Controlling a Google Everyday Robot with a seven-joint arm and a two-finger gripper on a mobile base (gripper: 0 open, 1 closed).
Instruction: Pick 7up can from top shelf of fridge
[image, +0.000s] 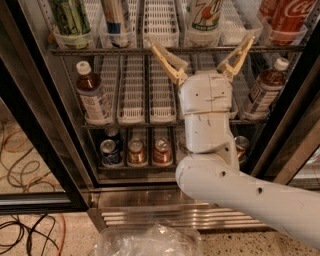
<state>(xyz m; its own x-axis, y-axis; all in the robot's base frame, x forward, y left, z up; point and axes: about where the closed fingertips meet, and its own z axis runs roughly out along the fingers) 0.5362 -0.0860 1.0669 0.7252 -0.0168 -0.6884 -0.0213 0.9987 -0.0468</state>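
Top shelf (125, 50): one 7up can (205, 15), one dark green can (67, 17), one blue-striped can (114, 17), at least one red Coca-Cola can (296, 15). Middle rack: two bottles (93, 97). Bottom rack: at least five small cans (136, 151). One gripper (202, 40), fingers spread, just below the 7up can.

Your arm (240, 190) is a thick, smooth off-white tube with a few small dark screw holes. Above it you see a boxy white wrist (207, 115), seamed across the middle and scuffed with faint dark marks. Your pincer (201, 40), just below the top shelf (100, 50), has two slim tan fingers (167, 62), spread wide apart.
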